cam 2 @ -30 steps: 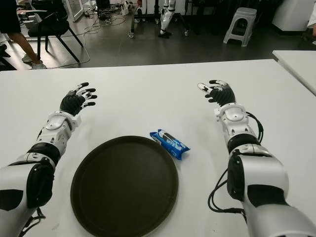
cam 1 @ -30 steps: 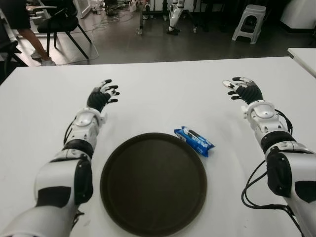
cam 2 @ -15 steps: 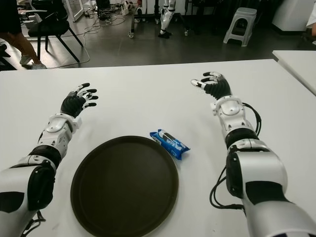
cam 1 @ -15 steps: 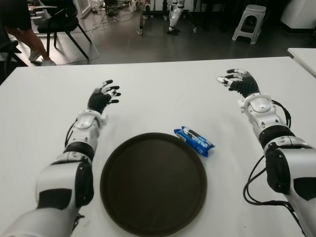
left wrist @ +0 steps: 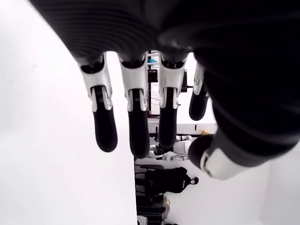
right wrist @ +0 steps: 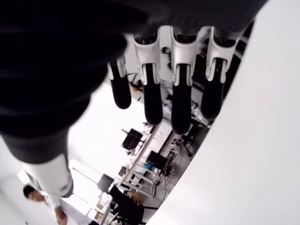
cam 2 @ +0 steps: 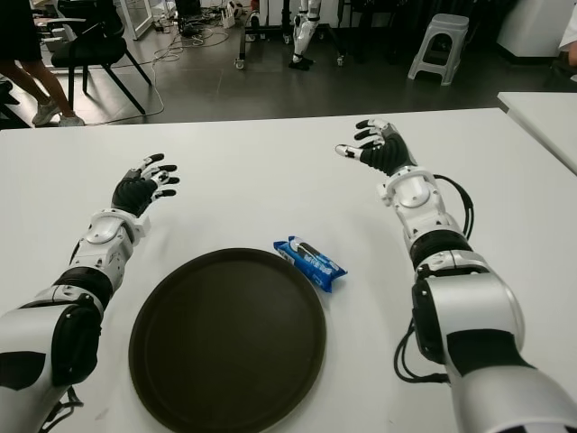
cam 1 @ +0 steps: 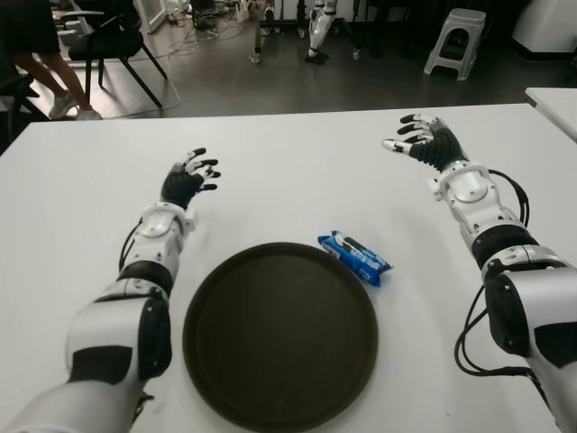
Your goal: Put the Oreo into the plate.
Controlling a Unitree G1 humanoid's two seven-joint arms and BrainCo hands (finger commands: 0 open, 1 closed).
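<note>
A blue Oreo packet (cam 1: pixel 355 257) lies on the white table (cam 1: pixel 288 162) just off the right rim of a round dark plate (cam 1: pixel 280 334), which holds nothing. My right hand (cam 1: pixel 420 142) is raised over the far right of the table, beyond and to the right of the packet, fingers spread and holding nothing. My left hand (cam 1: pixel 188 175) shows at the far left of the table, beyond the plate, open as well. In the right wrist view the fingers (right wrist: pixel 181 101) are straight and grasp nothing.
A second white table's corner (cam 1: pixel 554 99) shows at the far right. Past the table's far edge are a chair (cam 1: pixel 113 41), a person's legs (cam 1: pixel 45 63) and a white stool (cam 1: pixel 455 38) on the floor.
My right hand has risen and swung left, toward the middle of the table's far side. The left hand, the packet and the plate stay as they were.
</note>
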